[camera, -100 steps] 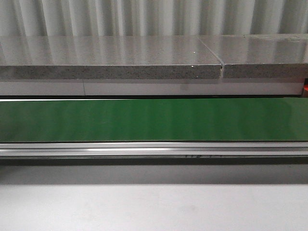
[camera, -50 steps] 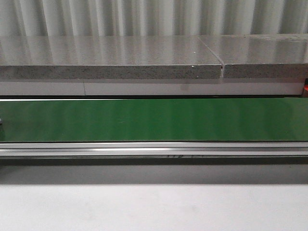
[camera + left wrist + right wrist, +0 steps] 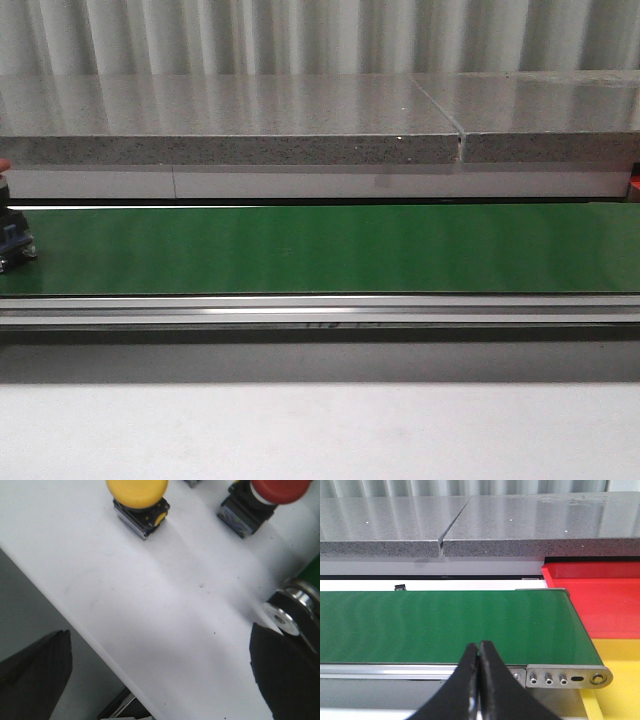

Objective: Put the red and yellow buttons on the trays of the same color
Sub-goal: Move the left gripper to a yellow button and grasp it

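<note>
In the left wrist view a yellow button (image 3: 137, 494) and a red button (image 3: 278, 491) stand on a white surface (image 3: 165, 605), each on a black and grey base. My left gripper (image 3: 160, 680) is open and empty, its jaws wide apart and short of both buttons. In the front view a button's dark base (image 3: 14, 242) stands on the green belt (image 3: 330, 250) at the far left edge, mostly cut off. My right gripper (image 3: 479, 652) is shut and empty in front of the belt, with the belt's end, the red tray (image 3: 600, 600) and yellow tray (image 3: 620, 690) off to the right. Neither gripper shows in the front view.
A grey stone ledge (image 3: 230, 120) runs behind the belt. A metal rail (image 3: 320, 312) edges the belt's front side. The belt's end roller (image 3: 295, 607) shows beside the white surface in the left wrist view.
A button has come into the front view at the far left edge of the belt and moved a little to the right.
</note>
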You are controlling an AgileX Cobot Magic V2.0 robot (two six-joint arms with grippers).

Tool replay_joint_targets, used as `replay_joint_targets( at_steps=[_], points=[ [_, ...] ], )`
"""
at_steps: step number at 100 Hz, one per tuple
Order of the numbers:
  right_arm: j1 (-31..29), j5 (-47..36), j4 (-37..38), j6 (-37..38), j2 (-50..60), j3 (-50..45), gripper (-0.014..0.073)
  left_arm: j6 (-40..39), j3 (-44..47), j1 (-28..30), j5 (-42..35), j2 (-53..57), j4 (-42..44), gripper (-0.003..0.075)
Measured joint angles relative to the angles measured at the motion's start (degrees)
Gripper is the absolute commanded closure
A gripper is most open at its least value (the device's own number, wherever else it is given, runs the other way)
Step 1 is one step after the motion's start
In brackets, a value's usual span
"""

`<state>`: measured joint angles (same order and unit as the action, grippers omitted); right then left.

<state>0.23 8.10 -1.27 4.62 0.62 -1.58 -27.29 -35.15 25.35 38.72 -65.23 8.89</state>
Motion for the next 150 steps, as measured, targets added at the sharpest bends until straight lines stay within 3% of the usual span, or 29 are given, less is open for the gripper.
replay_joint_targets(
  at_steps=[29,81,150],
  points=[
    [0.0,0.0,0.0,0.0,0.0,0.0,0.0661,0.63,-1.93,5.25,-1.2,-2.51,0.11,0.0031],
    [0.0,0.0,0.0,0.0,0.0,0.0,0.0661,1.0,-13.26,5.5,-2.06,-21.7,0.22,0.0031],
    [0.0,0.0,0.0,0.0,0.0,0.0,0.0661,1.41,-19.93,5.5,-3.99,-31.03,0.66,0.0031]
  ],
)
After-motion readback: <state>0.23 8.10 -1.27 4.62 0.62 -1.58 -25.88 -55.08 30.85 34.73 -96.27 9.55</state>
